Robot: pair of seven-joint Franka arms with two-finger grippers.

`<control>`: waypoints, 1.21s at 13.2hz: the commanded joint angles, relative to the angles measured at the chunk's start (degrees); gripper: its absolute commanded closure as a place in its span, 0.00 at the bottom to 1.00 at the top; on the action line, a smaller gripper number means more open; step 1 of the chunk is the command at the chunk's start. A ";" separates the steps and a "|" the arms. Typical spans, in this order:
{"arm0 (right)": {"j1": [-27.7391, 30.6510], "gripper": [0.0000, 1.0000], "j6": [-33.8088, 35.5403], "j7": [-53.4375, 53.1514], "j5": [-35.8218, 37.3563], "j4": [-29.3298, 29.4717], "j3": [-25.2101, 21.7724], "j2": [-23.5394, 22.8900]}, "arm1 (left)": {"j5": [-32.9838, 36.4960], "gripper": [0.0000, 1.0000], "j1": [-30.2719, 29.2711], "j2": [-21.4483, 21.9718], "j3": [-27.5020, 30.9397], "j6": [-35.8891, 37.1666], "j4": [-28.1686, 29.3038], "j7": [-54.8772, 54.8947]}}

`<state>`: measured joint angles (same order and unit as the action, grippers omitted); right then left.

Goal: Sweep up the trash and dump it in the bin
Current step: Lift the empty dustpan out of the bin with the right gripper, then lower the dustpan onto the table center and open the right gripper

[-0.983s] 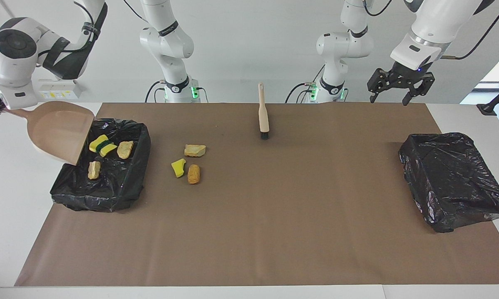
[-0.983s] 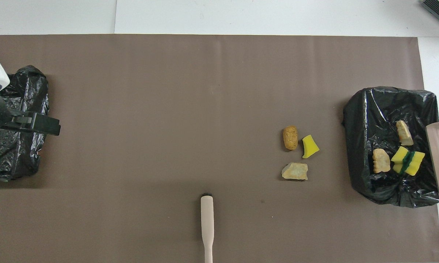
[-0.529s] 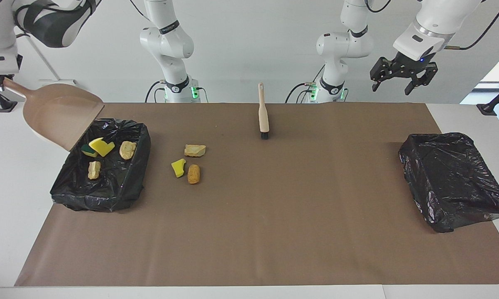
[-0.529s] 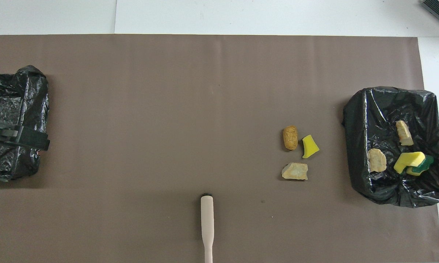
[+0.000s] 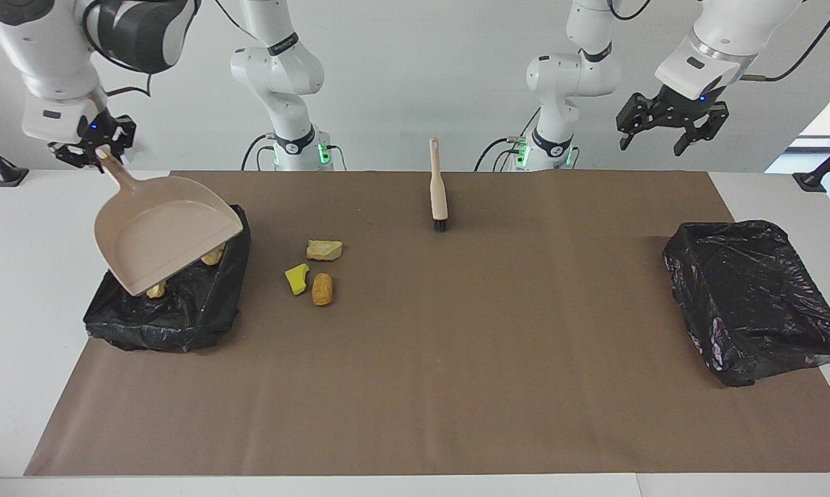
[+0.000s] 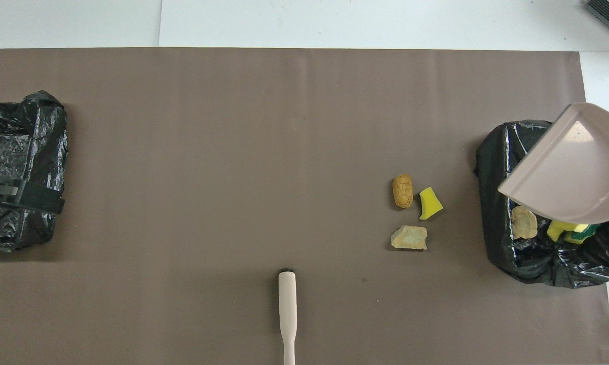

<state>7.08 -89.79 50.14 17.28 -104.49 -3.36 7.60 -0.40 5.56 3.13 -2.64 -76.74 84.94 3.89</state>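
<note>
My right tool [image 5: 90,153] is clamped on the dustpan [image 5: 163,231] handle, raised over the bin [image 5: 180,317] holding trash [image 6: 524,222]; my left tool [image 5: 670,131] waits high, fingers spread, empty.

The raised dustpan [image 5: 159,231] covers most of the scraps [image 5: 213,257] in the bin [image 5: 180,317] at the right arm's end. The brush [image 6: 287,317] handle and the other bin [image 6: 21,167] run past the overhead view's edges.
</note>
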 commanded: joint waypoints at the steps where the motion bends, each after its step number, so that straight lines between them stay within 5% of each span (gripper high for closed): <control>1: -7.05 1.00 1.81 -15.88 -4.61 -1.51 -0.16 1.98 | 0.40 0.00 -0.19 0.03 0.01 0.37 -1.00 1.03; 5: -17.07 1.00 0.85 -42.68 -12.60 -0.90 0.11 -1.26 | 0.57 0.00 -0.19 0.30 0.27 0.28 -0.65 0.33; 10: -30.61 1.00 -2.76 -71.27 -17.71 6.64 0.20 -13.01 | 0.57 0.00 -0.19 0.39 0.27 0.45 -0.56 0.16; 16: -40.20 1.00 -8.63 -86.05 -25.36 18.60 1.16 -27.17 | 0.57 0.00 -0.19 0.56 0.27 0.63 -0.47 0.24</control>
<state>-30.87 -96.58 -30.34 -6.50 -91.20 -2.50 -14.23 -0.40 5.56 3.29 -2.36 -76.78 84.92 3.96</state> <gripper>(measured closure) 0.674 0.000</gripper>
